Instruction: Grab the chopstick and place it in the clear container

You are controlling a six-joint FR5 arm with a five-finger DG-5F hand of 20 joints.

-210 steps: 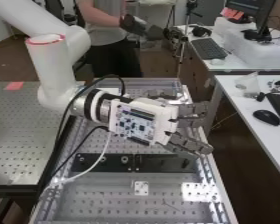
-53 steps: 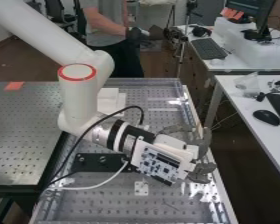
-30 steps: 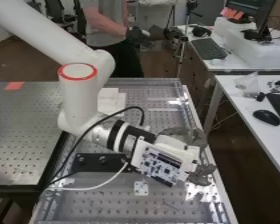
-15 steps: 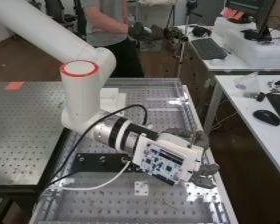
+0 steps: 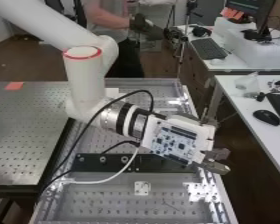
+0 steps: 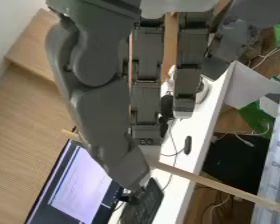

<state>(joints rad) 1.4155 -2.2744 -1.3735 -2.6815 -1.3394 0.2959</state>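
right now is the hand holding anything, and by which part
The chopstick, pinched partway along its length between the thumb and fingers; it sticks out on both sides.

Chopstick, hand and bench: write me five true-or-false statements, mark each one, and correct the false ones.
1. The hand grips the chopstick with its thumb and fingers. True.
2. The chopstick lies flat on the bench. False: it is in the hand's grip.
3. In the high view, the hand is at the left edge of the bench. False: it is at the right edge.
4. A computer mouse rests on the white desk. True.
5. The orange patch is stuck on the mouse. False: it is on the perforated table.
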